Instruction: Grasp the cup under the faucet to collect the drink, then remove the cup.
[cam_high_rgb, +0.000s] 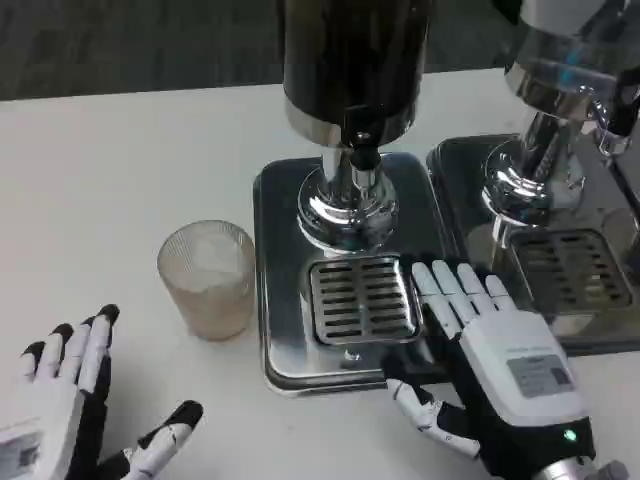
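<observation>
A ribbed clear cup (208, 276) stands upright on the white table, left of the drink dispenser's steel base (275, 290). The dark tank's faucet (363, 150) hangs above the slotted drip grate (363, 298), which has nothing on it. My left hand (75, 400) is at the lower left, open with fingers spread, a short way below and left of the cup and apart from it. My right hand (490, 350) lies palm down at the grate's right edge, fingers stretched out, holding nothing.
A second dispenser (560, 110) with its own drip tray (572, 268) stands at the right, close beside my right hand. Bare white table spreads to the left and behind the cup. The dark floor lies beyond the table's far edge.
</observation>
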